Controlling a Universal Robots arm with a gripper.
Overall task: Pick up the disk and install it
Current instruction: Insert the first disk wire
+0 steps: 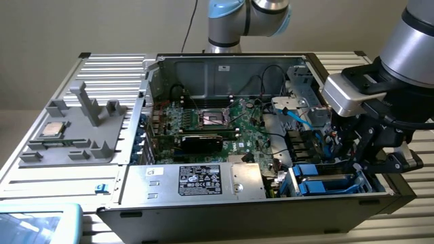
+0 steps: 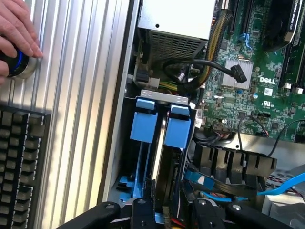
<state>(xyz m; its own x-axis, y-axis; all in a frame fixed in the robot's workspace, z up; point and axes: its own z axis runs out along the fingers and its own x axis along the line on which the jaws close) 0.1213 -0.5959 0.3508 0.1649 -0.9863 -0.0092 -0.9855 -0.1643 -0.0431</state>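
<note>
Hand over drive bay, blue-framed disk beside blue cables, power supply near

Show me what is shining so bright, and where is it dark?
Exterior view: glare whitens the blue-rimmed panel in the foreground, and the computer case is shadowy inside. Wrist view: the silver box top washes out white, and the ribbed table gleams in streaks.

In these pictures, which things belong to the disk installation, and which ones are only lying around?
Belongs to the job: gripper; disk in its blue carrier; drive bay.
Just lying about: CPU chip; grey tray under it; power supply; keyboard.
</note>
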